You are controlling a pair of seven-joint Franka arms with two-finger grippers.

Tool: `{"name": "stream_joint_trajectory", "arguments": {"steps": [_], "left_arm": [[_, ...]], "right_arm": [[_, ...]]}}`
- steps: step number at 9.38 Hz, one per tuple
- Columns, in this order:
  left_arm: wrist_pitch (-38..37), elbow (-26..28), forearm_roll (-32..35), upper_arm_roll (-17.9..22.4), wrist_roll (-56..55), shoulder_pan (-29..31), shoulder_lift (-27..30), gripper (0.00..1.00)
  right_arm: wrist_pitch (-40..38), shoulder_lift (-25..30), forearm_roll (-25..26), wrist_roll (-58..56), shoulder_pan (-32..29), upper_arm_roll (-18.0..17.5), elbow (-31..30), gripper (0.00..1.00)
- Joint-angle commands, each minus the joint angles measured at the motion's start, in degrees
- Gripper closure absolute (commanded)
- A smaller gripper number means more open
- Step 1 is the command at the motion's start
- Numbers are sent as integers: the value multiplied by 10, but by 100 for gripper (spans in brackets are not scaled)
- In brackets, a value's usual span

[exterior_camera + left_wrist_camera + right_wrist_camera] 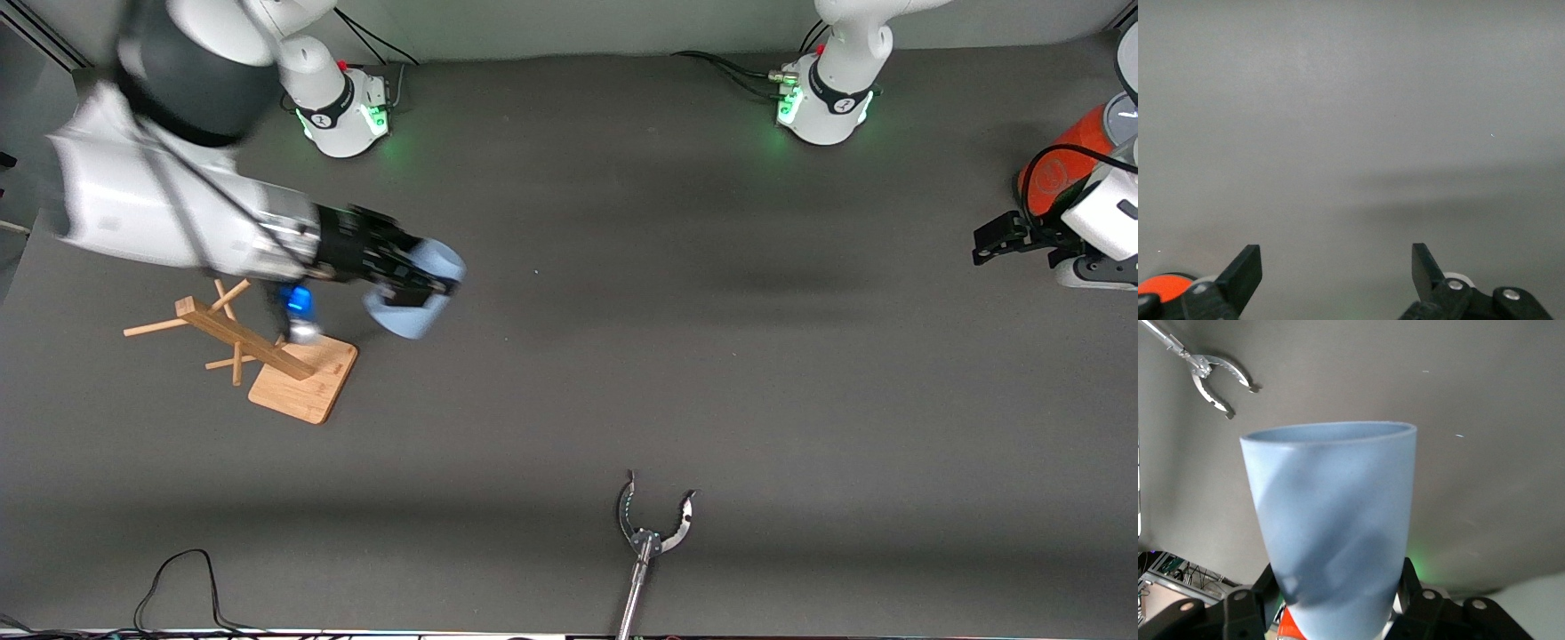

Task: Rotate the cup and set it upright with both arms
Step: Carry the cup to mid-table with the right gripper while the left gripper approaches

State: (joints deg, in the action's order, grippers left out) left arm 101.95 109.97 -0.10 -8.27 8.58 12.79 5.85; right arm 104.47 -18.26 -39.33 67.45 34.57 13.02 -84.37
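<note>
While my right gripper (418, 289) clenches the cup (418, 293) mid-left of frame, above the wooden rack (267, 356), my left gripper (1000, 238) waits released at right edge.

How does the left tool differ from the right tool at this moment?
The right tool is shut on the light-blue cup, held in the air beside the wooden rack; the left tool is open and holds nothing. The right arm reaches out over the table, while the left arm waits at its own end, near the orange cylinder. Both tools are black with two fingers.
</note>
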Motion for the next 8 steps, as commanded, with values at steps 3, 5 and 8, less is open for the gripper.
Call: {"name": "stream_joint_trajectory", "arguments": {"steps": [3,5,8], "left_arm": [[-33,0,-4,-3,-106,3,-3,0],[-26,-2,-4,-6,-141,-4,-8,0],[-25,-33,-6,-10,-325,-19,-68,0]], "right_arm": [[188,-184,7,33,109,7,109,86],[268,-251,9,29,153,7,132,86],[339,-382,17,26,203,2,221,86]]}}
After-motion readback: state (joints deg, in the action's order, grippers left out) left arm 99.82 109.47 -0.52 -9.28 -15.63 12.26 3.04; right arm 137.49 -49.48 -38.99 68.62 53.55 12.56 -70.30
